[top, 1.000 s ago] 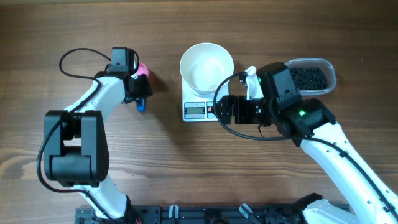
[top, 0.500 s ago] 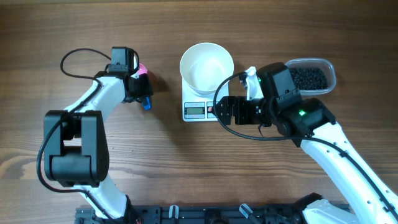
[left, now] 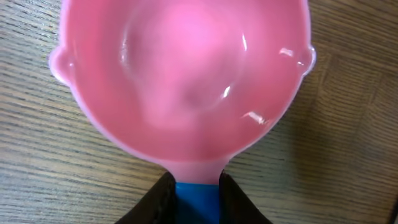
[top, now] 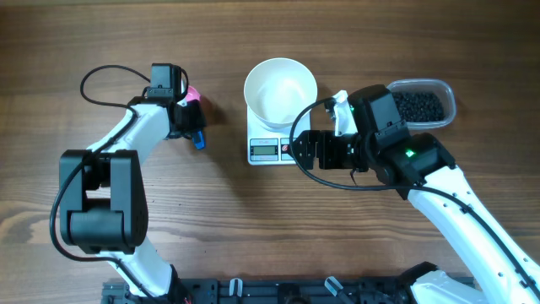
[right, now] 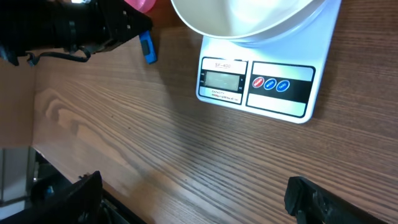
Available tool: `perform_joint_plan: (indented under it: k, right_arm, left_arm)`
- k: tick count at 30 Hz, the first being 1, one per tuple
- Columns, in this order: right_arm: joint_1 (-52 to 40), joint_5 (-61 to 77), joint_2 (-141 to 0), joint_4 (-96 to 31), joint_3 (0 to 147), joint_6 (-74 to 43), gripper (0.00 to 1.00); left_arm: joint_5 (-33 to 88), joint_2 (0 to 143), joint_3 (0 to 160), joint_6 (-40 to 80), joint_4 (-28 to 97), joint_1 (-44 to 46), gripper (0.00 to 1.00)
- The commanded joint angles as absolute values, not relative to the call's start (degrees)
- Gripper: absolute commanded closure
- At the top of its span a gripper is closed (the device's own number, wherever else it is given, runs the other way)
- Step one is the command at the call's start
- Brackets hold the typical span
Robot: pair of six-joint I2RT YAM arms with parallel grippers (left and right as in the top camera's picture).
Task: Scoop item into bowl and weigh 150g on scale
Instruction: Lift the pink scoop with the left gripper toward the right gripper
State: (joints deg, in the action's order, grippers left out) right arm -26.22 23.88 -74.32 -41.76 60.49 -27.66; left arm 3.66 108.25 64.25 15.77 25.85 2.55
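The white bowl (top: 281,91) stands empty on the small white scale (top: 258,135), whose display (right: 222,79) faces the front. The item, tiny black beads (top: 419,107), fills a clear tub at the right. A pink scoop (left: 186,81) with a blue handle (left: 196,202) lies on the wood left of the scale. My left gripper (left: 196,205) is shut on that blue handle. In the overhead view the scoop (top: 193,94) shows beside the left wrist. My right gripper (top: 302,150) hovers open by the front right corner of the scale, nothing between its fingers (right: 311,196).
The clear plastic tub (top: 450,95) sits behind my right arm, at the scale's right. The left arm's cable (top: 110,76) loops over the table at the back left. Bare wood (right: 186,149) stretches in front of the scale.
My left gripper has shut on the scoop's blue handle, and the handle has shifted slightly to the right. The right arm has not moved.
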Motion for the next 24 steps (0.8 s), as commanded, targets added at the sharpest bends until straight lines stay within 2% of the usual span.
perform_joint_plan:
  k: [1, 5, 12, 15, 20, 24]
  right_arm:
    - [-26.5, 23.1, -74.7, -42.3, 61.5, -28.4, 0.03]
    - [-26.4, 24.4, -74.7, -42.5, 61.5, -24.7, 0.03]
    - [-26.4, 36.7, -74.7, -40.0, 61.5, -16.5, 0.03]
    - [-26.4, 41.2, -74.7, -37.8, 61.5, -16.5, 0.03]
    - [-26.4, 48.8, -74.7, -33.1, 61.5, -16.7, 0.02]
    - [-26.4, 52.1, -74.7, -29.1, 61.5, -21.2, 0.02]
  left_arm:
    - [4.6, 109.3, 64.8, 15.9, 25.7, 2.8, 0.77]
    - [7.6, 109.3, 64.9, 15.9, 25.7, 2.7, 0.79]
    - [17.6, 107.2, 65.0, 17.7, 25.7, 2.7, 0.8]
    - [23.7, 104.6, 65.0, 21.4, 25.6, 1.7, 0.85]
    - [40.0, 99.6, 64.9, 23.0, 24.7, -2.4, 0.96]
    - [56.6, 95.7, 65.0, 23.3, 21.3, -6.3, 0.96]
